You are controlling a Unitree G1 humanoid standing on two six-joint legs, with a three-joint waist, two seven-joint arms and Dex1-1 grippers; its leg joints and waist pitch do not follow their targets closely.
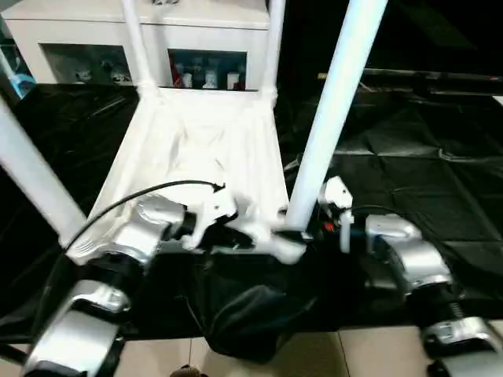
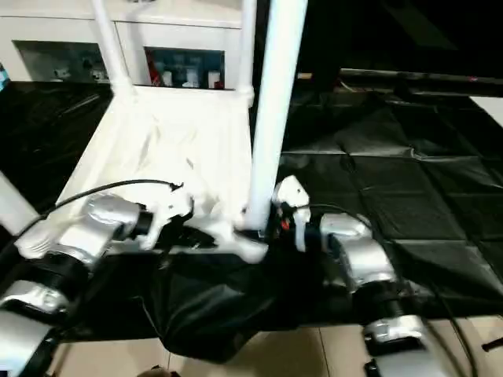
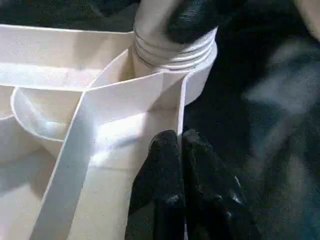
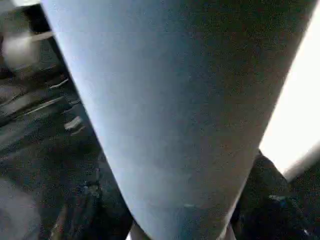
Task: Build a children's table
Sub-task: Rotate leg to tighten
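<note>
The white tabletop [image 1: 196, 149] lies upside down on the black cloth, its ribbed underside facing up. Several white legs stand up from its corner sockets: two at the far end [image 1: 135, 43] [image 1: 273, 47], one at the near left [image 1: 31, 173] and one at the near right [image 1: 330, 118]. The near right leg's threaded end [image 3: 175, 52] sits in its socket [image 3: 200, 85]. My right gripper [image 1: 314, 224] is shut on that leg near its base, a black finger [image 4: 265, 195] on either side. My left gripper [image 3: 180, 140] is shut and rests on the tabletop's rib beside the same socket.
A white glass-door cabinet [image 1: 94, 31] stands behind the tabletop. Black cloth [image 1: 409, 173] covers the work surface and hangs bunched over its near edge [image 1: 244, 314], above the light floor [image 1: 314, 357]. A black cable [image 1: 149, 192] arcs over my left forearm.
</note>
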